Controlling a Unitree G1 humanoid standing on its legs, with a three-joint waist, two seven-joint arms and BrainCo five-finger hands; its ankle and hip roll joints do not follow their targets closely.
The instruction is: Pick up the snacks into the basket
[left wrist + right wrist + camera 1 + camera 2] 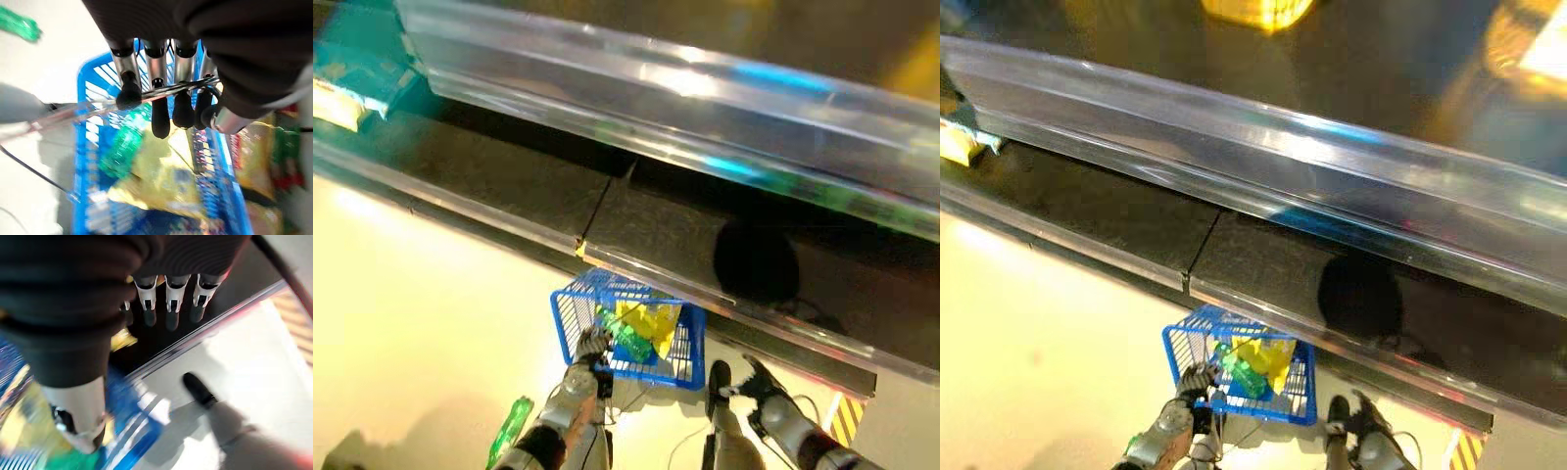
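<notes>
Fingers of left hand (161,105) curled round thin metal handle (98,105) of blue plastic basket (570,311), carrying it. Yellow and green snack packets (641,328) inside basket. Right hand (744,377) beside basket, fingers loosely extended, empty. Risk: basket swinging, tipping packets out.

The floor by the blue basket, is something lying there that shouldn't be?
Yes. A green packet lies on the pale floor beside the robot's left arm, outside the blue basket. The other yellow and green snacks sit inside the basket, whose wire handle the left hand holds. The right hand hangs empty.
</notes>
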